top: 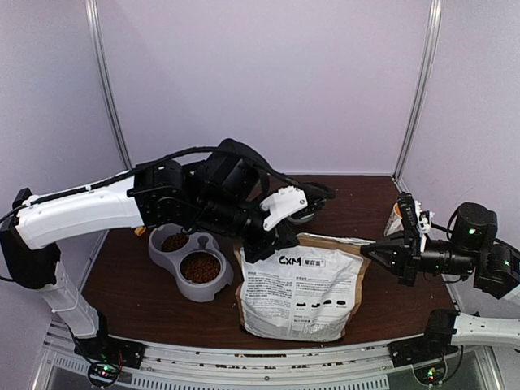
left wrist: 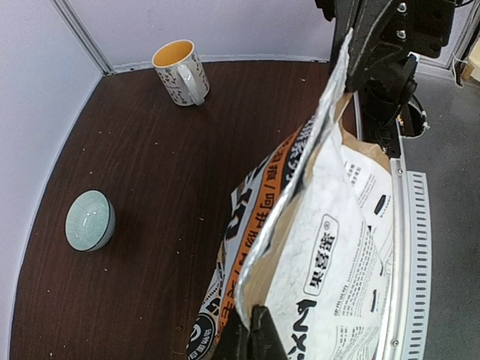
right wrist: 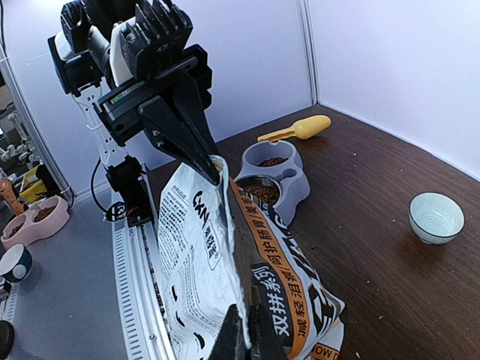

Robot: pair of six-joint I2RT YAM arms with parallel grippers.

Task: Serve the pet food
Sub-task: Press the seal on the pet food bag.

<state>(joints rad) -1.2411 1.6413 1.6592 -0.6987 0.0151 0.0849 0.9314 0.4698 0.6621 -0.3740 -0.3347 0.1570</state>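
The pet food is dark-brown kibble lying in both cups of a grey double feeder; it also shows in the right wrist view. A silver-white printed bag with orange-brown trim stands between the arms. My left gripper is shut on the left end of the bag's top edge. My right gripper is shut on the right end of the same edge. The bag's mouth is pinched flat between them, and no kibble shows inside it.
A yellow scoop lies behind the feeder. A pale teal bowl and a printed mug stand at the back right of the brown table. The metal rail runs along the near edge by the bag.
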